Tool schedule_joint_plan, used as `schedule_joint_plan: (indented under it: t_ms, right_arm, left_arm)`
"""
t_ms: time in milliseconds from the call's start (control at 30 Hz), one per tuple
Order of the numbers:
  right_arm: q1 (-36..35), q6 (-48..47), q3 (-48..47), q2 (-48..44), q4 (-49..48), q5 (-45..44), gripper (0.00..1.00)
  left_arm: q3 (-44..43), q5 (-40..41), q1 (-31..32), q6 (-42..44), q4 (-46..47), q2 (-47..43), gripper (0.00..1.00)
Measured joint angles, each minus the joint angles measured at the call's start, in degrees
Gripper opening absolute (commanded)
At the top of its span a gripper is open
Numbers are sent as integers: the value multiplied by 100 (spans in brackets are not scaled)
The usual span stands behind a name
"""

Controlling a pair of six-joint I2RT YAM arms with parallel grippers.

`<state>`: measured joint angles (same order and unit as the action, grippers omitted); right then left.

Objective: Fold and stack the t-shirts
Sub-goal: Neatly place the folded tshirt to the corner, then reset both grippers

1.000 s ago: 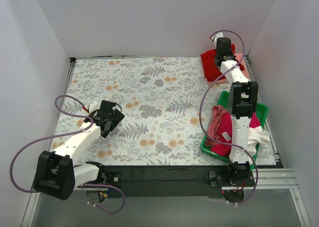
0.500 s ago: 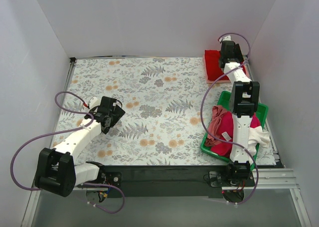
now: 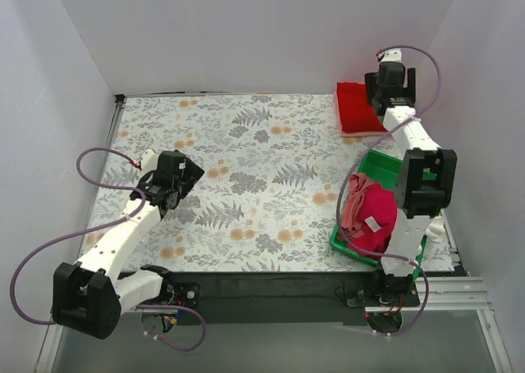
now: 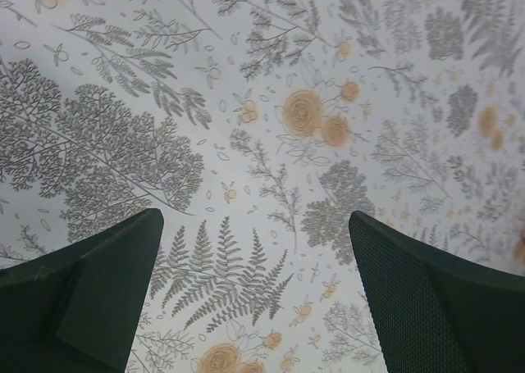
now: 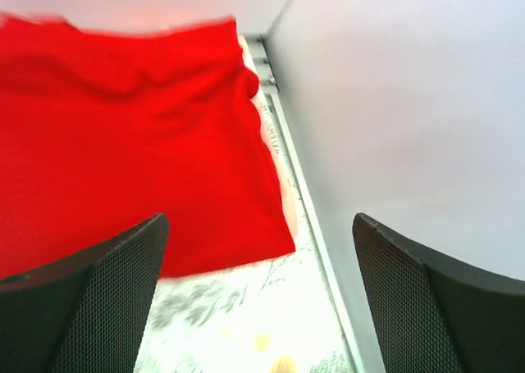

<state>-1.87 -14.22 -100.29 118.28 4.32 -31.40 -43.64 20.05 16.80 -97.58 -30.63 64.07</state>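
Note:
A folded bright red t-shirt (image 3: pixel 359 108) lies flat in the back right corner of the table, with a salmon-pink edge (image 3: pixel 364 133) showing under its front side. My right gripper (image 3: pixel 387 94) hangs open well above its right edge, holding nothing. The right wrist view shows the red t-shirt (image 5: pixel 123 143) to the left of the open right gripper (image 5: pixel 258 221), with the pale pink edge (image 5: pixel 274 168) peeking out. My left gripper (image 3: pixel 184 175) is open over the bare floral cover at the left; the left wrist view shows the left gripper (image 4: pixel 254 217) with only the print below.
A green bin (image 3: pixel 367 161) at the front right holds crumpled magenta (image 3: pixel 379 215), dusty pink (image 3: pixel 354 194) and white (image 3: pixel 435 225) shirts, partly hidden by my right arm. White walls close in the floral cover (image 3: pixel 262 168) at the back and both sides.
My right gripper opened, let go of the red t-shirt and drew up and back to the right; the shirt now lies flat. My left arm rose and shifted slightly back.

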Motion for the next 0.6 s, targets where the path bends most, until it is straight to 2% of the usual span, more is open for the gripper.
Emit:
schedule_joint_plan:
  t_ms: [200, 433, 600]
  right_arm:
    - [-22, 979, 1626, -2302, -186, 1104, 98]
    - [-199, 1963, 4487, -4885, -367, 2076, 98]
    - [-203, 2452, 6450, -6730, -79, 2544, 98]
  left_arm:
    - [2, -219, 28, 61, 356, -634, 96]
    - [341, -938, 168, 210, 846, -1110, 96]
    - [791, -1263, 487, 284, 756, -1113, 97]
